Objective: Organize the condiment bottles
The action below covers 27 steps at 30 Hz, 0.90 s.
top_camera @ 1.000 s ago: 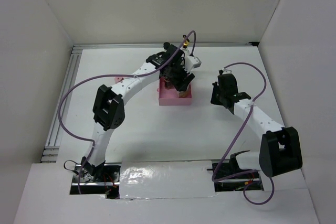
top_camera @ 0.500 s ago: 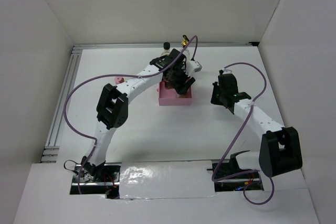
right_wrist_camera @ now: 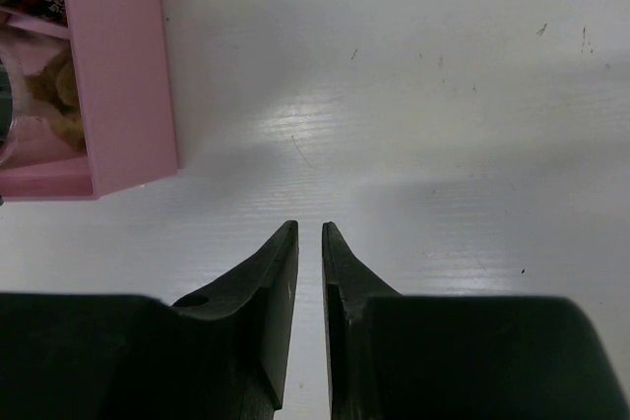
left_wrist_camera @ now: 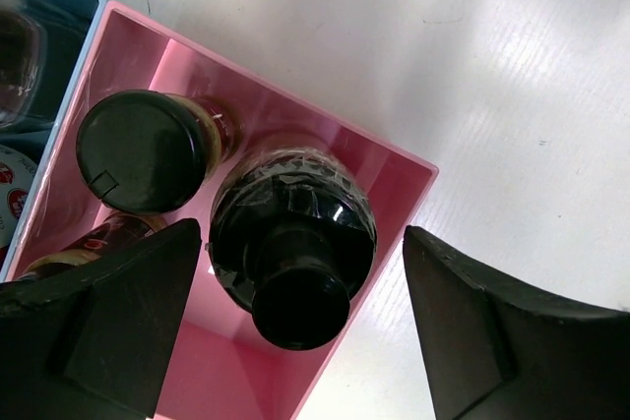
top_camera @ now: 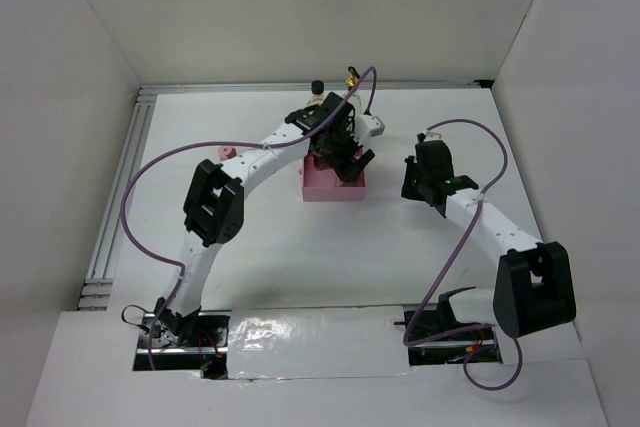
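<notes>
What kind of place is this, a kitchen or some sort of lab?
Probably a robot test booth, not a kitchen: plain white walls box in a white table, with two cabled arms and a pink tray of bottles.

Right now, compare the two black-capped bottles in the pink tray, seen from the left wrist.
The dark bottle has a narrow cap above wide shoulders; the spice jar has a broad flat lid. The dark bottle stands between the open fingers; the spice jar stands beside it. Both are upright in the pink tray.

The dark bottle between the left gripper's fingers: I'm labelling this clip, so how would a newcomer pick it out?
Find the pink tray on the white table. In its corner compartment stands the dark bottle, below the open left gripper. Unlike the flat black-capped jar beside it, it has a narrow neck above broad, glossy shoulders.
</notes>
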Motion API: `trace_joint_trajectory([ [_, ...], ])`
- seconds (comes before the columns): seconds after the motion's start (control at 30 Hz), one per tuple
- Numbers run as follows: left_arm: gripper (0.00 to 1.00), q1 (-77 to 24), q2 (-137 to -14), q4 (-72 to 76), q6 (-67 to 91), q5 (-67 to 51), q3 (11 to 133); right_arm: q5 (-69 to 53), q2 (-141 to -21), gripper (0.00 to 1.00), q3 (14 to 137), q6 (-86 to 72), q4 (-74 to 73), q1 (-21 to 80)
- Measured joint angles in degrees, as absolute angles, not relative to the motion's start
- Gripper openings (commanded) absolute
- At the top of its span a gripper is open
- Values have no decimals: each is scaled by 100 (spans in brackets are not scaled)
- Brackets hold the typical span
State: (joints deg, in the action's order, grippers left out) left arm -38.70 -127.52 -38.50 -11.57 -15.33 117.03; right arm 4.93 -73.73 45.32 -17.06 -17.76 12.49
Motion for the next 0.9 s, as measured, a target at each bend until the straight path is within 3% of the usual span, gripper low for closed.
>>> trace_joint_trajectory([
  [0.33,99,-3872,-12558,-3977,-1133,-1527,11880,445,-7373,24,4532,-1706,-1776,1249],
  [0.67,99,-3830,-11367,-4160,-882,-1474,11990,342,-7373,25,4532,-1697,-1774,1249],
  [0.8,99,-3496,-10499,-4222,-631,-1520,11393,336,-7373,27,4532,-1682,-1774,1249],
  [0.9,99,-2694,-9703,-4097,-534,-1361,10600,296,-7373,27,4532,-1680,-1763,1249],
])
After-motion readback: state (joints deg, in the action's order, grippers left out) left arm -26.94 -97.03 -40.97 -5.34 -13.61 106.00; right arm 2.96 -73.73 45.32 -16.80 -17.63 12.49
